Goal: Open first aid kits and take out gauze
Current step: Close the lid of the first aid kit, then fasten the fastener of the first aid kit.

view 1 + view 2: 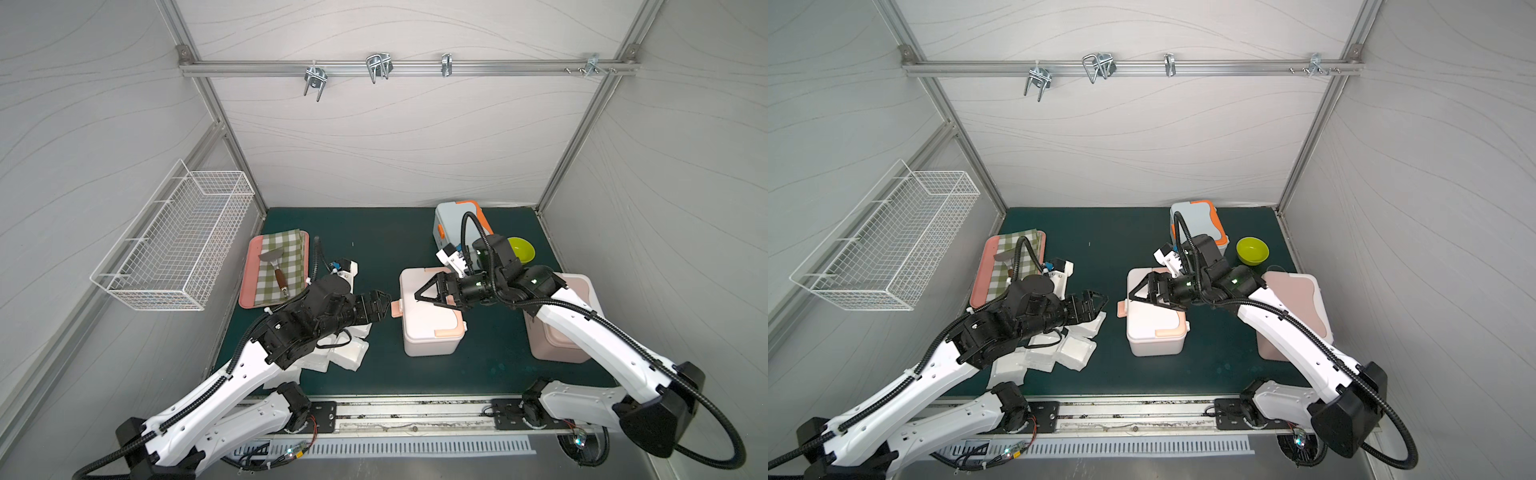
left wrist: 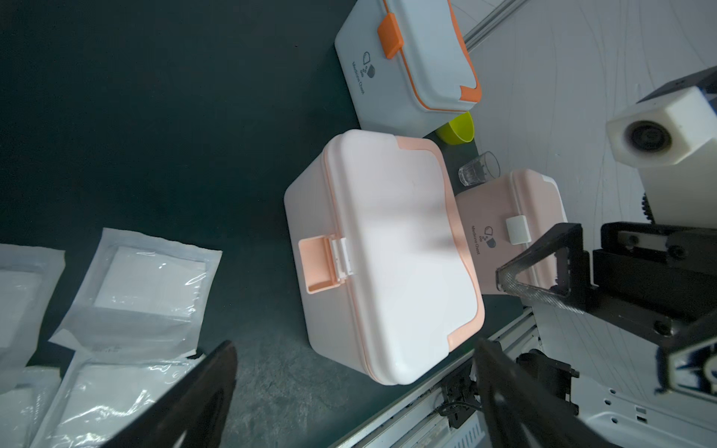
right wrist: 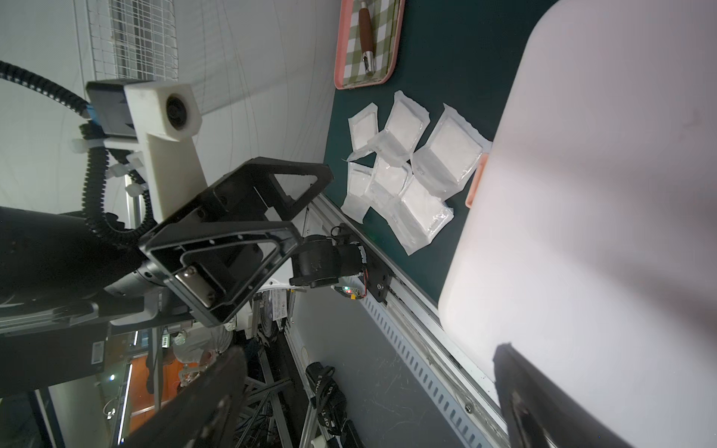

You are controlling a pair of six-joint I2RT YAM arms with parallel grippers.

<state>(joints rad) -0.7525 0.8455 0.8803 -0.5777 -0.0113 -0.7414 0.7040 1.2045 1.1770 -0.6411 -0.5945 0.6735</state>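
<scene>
Both gaping, empty, left tool [image 1: 384, 306] beside white kit [image 1: 428, 330], right tool [image 1: 423, 298] above

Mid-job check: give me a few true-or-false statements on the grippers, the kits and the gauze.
The left gripper and the right gripper are both open and empty. True.
The lid of the white kit is raised. False: it lies shut; only its peach latch is flipped out.
Gauze packets lie on the mat beneath the left arm. True.
The blue kit has its orange latch undone. False: it lies flat against the box.
The right gripper hovers over the white kit. True.
</scene>
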